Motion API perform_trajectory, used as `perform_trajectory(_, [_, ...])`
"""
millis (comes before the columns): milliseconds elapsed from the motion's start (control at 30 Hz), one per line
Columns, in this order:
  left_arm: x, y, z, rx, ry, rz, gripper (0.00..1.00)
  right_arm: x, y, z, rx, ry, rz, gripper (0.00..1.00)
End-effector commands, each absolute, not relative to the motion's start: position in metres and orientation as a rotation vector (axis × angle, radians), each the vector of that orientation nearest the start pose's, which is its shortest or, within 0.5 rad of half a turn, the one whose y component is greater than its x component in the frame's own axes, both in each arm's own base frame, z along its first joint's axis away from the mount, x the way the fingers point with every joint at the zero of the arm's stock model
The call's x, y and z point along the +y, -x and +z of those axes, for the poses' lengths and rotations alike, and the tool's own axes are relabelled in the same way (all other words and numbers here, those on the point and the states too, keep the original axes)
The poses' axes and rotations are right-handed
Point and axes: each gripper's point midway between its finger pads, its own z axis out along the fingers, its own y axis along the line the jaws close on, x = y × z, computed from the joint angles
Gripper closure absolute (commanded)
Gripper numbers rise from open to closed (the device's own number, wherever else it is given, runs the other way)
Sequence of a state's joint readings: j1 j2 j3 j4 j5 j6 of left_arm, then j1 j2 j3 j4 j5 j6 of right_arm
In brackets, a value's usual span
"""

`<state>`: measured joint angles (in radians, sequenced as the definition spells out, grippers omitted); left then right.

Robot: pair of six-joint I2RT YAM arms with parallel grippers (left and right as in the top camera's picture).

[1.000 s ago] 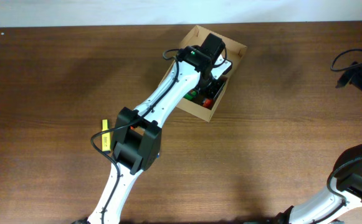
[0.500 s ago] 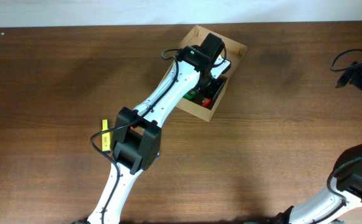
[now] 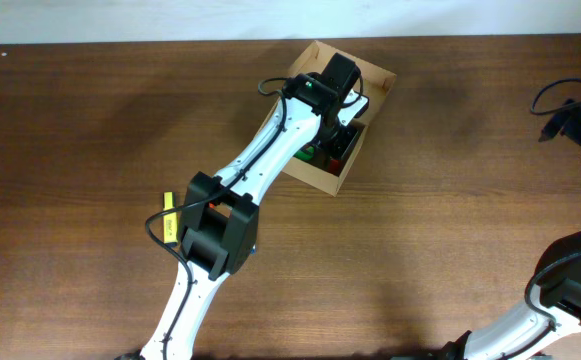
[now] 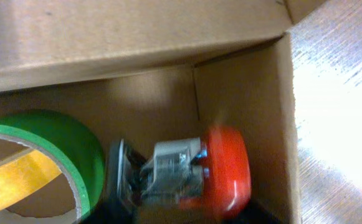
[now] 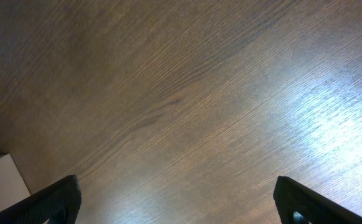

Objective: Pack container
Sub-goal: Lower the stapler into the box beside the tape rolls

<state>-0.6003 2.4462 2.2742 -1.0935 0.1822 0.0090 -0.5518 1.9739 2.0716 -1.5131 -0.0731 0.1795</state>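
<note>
The left arm (image 3: 270,150) has glossy white tubular links and bulky black joint housings. A thin black cable (image 3: 156,228) loops beside a small yellow label (image 3: 168,214), with a green light (image 3: 310,86) near the wrist. The white-and-black right arm (image 3: 555,300) shows at the desk's near right corner. The right gripper (image 5: 177,208) has matte black fingertips (image 5: 56,198).

From here the container (image 3: 380,78), at 12 o'clock on the bench (image 3: 450,230), looks crowded. The left arm (image 3: 270,150) enters it from 7 o'clock. A green tape roll (image 4: 62,140) and a red-ended item (image 4: 227,171) sit just beside each other, leaving bare cardboard behind them. Only bare wood lies under the right end effector (image 5: 177,202) at 3 o'clock.
</note>
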Motion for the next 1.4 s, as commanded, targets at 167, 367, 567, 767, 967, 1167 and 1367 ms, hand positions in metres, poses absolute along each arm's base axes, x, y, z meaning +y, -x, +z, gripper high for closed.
perform_trajectory(167, [-0.334,-0.437,0.051,2.759,-0.905,-0.363,0.72,-0.198,-0.347,0.191,2.801,-1.05,0.071,0.0])
perform_trajectory(367, [-0.332,-0.438,0.049,2.761,-0.899,-0.361,0.61,-0.198,-0.347,0.191,2.801,-1.05,0.071,0.01])
perform_trajectory(567, [-0.325,-0.443,0.044,2.776,-0.877,-0.356,0.56,-0.198,-0.347,0.191,2.801,-1.05,0.072,0.01])
perform_trajectory(767, [-0.322,-0.445,0.043,2.779,-0.87,-0.354,0.13,-0.198,-0.347,0.191,2.801,-1.051,0.072,0.01])
perform_trajectory(967, [-0.319,-0.447,0.043,2.777,-0.865,-0.325,0.21,-0.198,-0.347,0.191,2.801,-1.051,0.072,0.01])
perform_trajectory(1167, [-0.317,-0.452,0.044,2.768,-0.853,-0.319,0.72,-0.198,-0.347,0.191,2.801,-1.051,0.072,0.01])
perform_trajectory(1367, [-0.315,-0.468,0.061,2.715,-0.823,-0.277,0.98,-0.198,-0.347,0.191,2.801,-1.05,0.073,0.01])
